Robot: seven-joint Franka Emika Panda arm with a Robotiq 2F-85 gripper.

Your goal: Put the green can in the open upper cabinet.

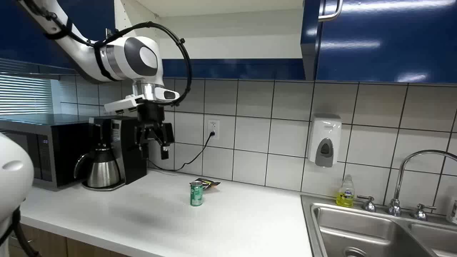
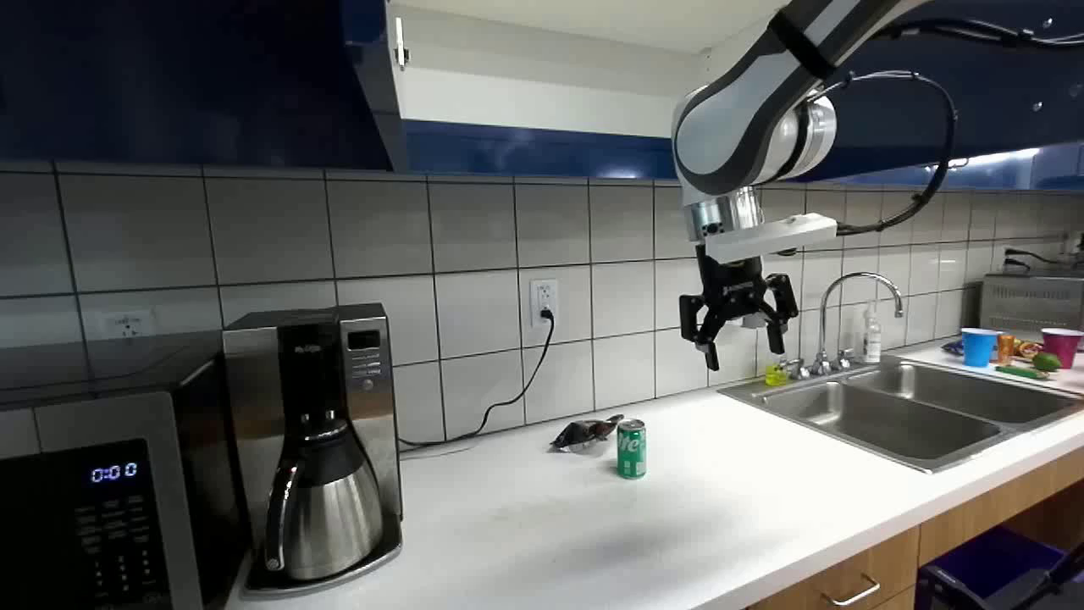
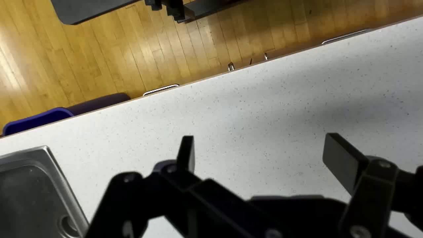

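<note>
In an exterior view we've got the open upper cabinet [image 2: 542, 85] up top, then the green can [image 2: 631, 449] upright on the counter [image 2: 508, 542], then our gripper [image 2: 743, 351] hanging empty, fingers [image 2: 775, 339] spread wide. Looks pre-grasp to us; next we'd line up over the can.

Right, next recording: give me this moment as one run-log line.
claw: open, empty, above counter | green can: upright on counter, ungrasped | upper cabinet: open | task: can not yet placed
</note>
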